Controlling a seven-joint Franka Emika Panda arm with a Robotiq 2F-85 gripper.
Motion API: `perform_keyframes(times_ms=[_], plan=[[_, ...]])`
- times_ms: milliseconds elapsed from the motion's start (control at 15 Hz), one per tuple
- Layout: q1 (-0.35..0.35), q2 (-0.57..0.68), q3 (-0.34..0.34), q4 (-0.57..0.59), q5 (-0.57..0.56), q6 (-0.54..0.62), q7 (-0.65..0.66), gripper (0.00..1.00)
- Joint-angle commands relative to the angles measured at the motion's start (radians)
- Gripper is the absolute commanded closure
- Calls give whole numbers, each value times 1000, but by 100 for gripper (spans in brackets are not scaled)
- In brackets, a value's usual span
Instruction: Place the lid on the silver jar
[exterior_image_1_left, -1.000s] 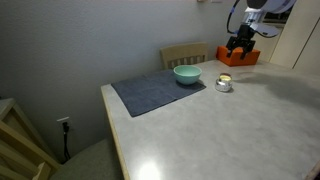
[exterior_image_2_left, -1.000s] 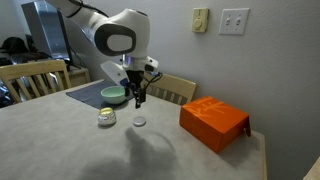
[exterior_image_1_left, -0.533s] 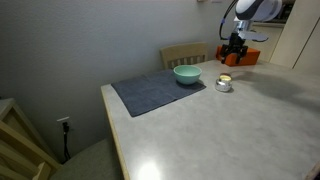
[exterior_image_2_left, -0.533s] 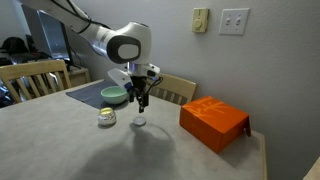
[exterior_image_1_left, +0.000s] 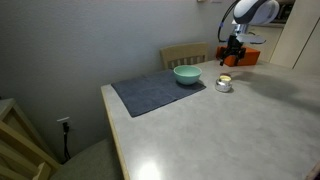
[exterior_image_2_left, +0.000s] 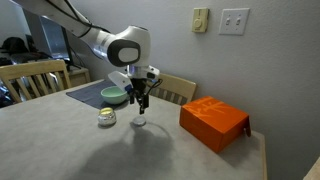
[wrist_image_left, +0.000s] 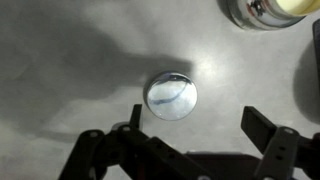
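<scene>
The small silver jar stands open on the grey table, also seen in an exterior view and at the top edge of the wrist view. Its round shiny lid lies flat on the table beside the jar. My gripper is open and empty, hovering just above the lid, with the lid lying close to one finger. In both exterior views the gripper points down over the lid.
A teal bowl sits on a dark grey mat behind the jar. An orange box stands on the table near the lid. Wooden chairs stand at the table edges by the wall.
The arm has moved down and towards the lid; the gripper now hangs lower, directly over it. The jar and lid have not moved.
</scene>
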Motion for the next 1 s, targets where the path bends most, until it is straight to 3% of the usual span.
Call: perform_keyframes(times_ms=[0,600,933], plan=[[12,68,-8,31,-23,49,39,0],[57,137,-55,23,-72,175,137,0],[61,160,-66,40,-90,188,156,0]])
